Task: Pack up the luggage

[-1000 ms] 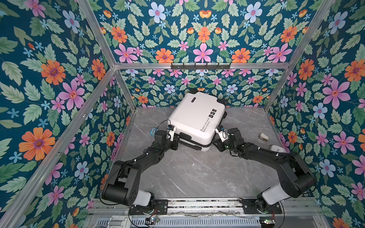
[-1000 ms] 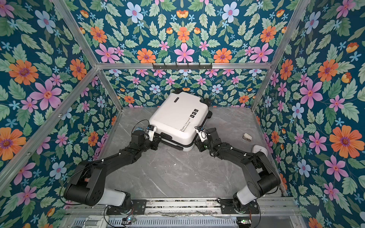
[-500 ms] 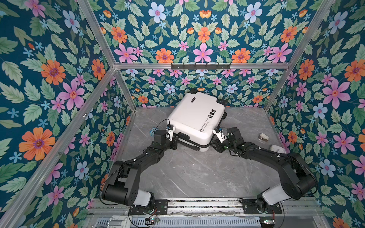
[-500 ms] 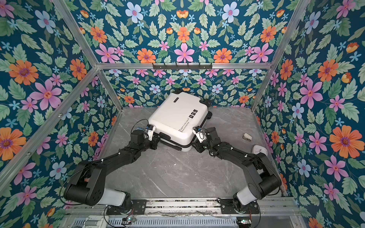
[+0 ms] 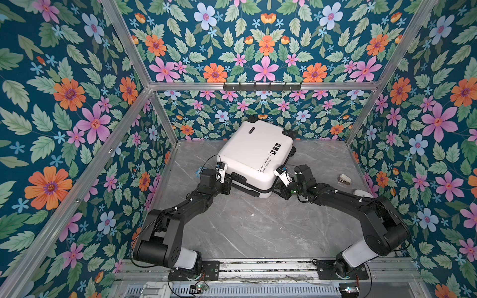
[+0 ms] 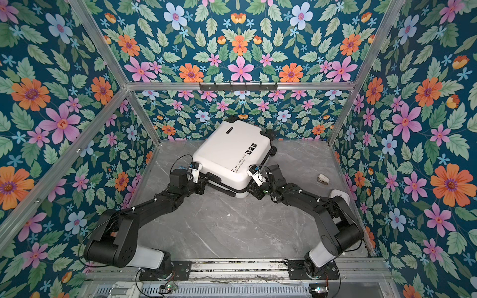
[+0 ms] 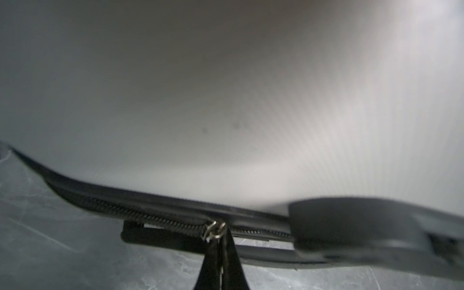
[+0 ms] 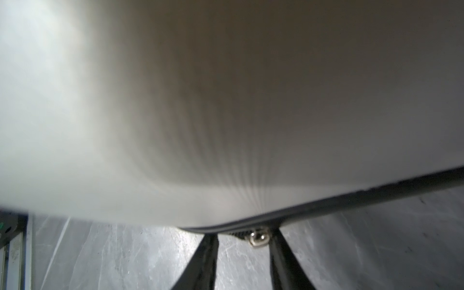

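Where one luggage (image 5: 255,152) lies, two meet it: left claw (image 7: 221,233), right claw (image 8: 243,234).

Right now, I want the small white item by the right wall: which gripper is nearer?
Right. Right gripper is at the luggage corner facing the white item; left gripper at the opposite front corner.

The white luggage (image 5: 253,154) and, well apart, a small pale object (image 5: 345,178) are carried by the grey marbled table (image 5: 245,227).

Luggage (image 7: 226,100) shell blurs in both wrist views — the zipper pull (image 7: 215,230) lies mostly hidden between the left fingers (image 7: 232,263).
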Robot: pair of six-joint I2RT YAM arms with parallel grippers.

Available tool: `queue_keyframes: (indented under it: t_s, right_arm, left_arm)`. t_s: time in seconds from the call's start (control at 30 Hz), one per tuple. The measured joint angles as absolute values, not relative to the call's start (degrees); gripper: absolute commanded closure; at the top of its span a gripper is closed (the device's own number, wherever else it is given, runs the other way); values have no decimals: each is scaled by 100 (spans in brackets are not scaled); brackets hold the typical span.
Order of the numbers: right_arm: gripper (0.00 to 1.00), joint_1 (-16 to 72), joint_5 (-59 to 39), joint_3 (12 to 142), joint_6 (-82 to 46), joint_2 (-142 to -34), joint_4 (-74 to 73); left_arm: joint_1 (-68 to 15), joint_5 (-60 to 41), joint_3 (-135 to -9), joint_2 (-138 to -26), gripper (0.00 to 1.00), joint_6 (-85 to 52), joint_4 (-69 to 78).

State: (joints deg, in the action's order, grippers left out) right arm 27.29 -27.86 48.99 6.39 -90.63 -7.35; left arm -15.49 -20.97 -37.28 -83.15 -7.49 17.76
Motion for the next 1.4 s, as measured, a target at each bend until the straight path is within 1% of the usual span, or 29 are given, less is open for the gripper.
queue_keyframes:
  t_s: [0.27,0.5,0.73,1.03,1.4]
  right_arm:
    - [84,2727,-2823,4956,639,-9192,-814]
    - [100,2731,-2665,4998,604,-9268,-843]
    - [100,2735,-2486,5006,478,-9220,-749]
    - [100,2711,-2346,4674,346,-8973,-956]
    - [100,2773,-2137,4541,-51,-8840,-1028]
  left_arm:
    - [-1538,-1953,-3736,-8302,100,-751,1750]
    - [-1527,-1876,-3743,-8274,100,-751,1704]
    - [-1527,-1831,-3774,-8193,100,-731,1559]
    - [-1590,-2001,-3697,-7944,100,-733,1402]
    - [-2305,-1496,-3369,-7345,100,-714,1253]
